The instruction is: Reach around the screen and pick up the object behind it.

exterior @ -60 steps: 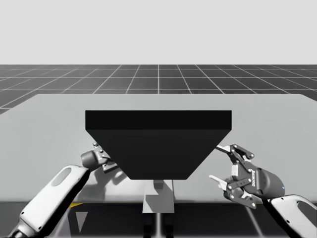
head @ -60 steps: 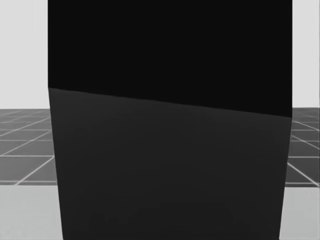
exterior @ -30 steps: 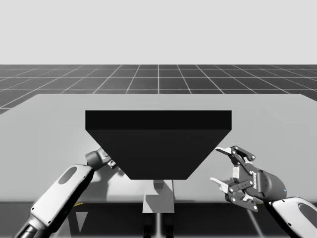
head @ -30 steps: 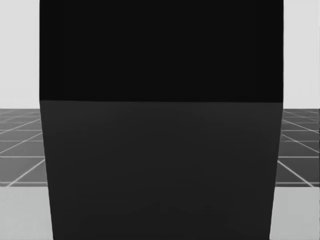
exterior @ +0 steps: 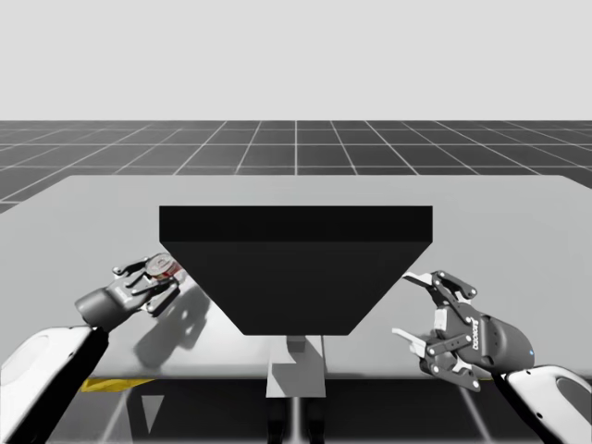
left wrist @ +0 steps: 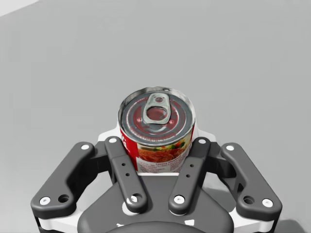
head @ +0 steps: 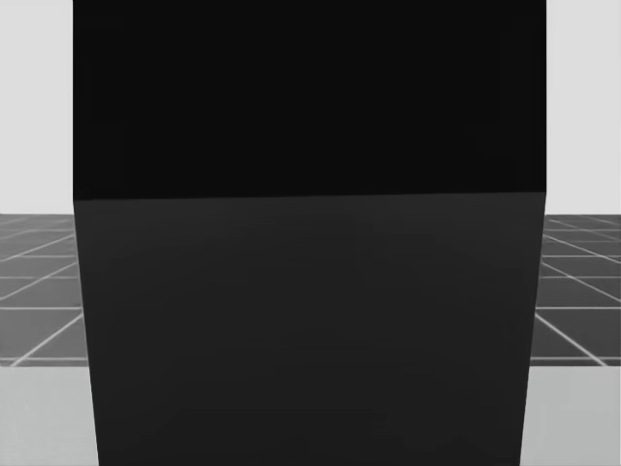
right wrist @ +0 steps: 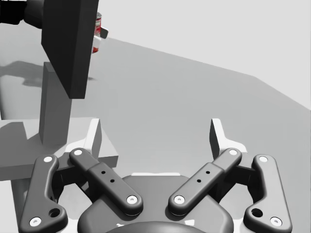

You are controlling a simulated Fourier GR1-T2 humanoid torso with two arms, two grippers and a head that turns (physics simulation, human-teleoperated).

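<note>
Left tool (exterior: 150, 279): left middle of the high frame, at the end of the left arm. Closed on the can, with one finger pressed to each side of it.
Can (exterior: 165, 267): red label, silver lid with pull tab. Held between the left tool's fingers, lid turned toward the left wrist camera. Just left of the screen's left edge in the high frame, clear of the panel.
Shadow (exterior: 171, 324): on the desk, below and right of the left tool.
Screen (exterior: 296, 268): dark panel at the centre of the high frame, mounted on a grey post (exterior: 296, 365). Spans most of the head frame.
Right tool (exterior: 407, 307): lower right of the high frame, close beside the screen's right edge; not touching it. Fingers spread wide, nothing between them.
Desk (exterior: 518, 231): light grey, carrying the post and screen.
</note>
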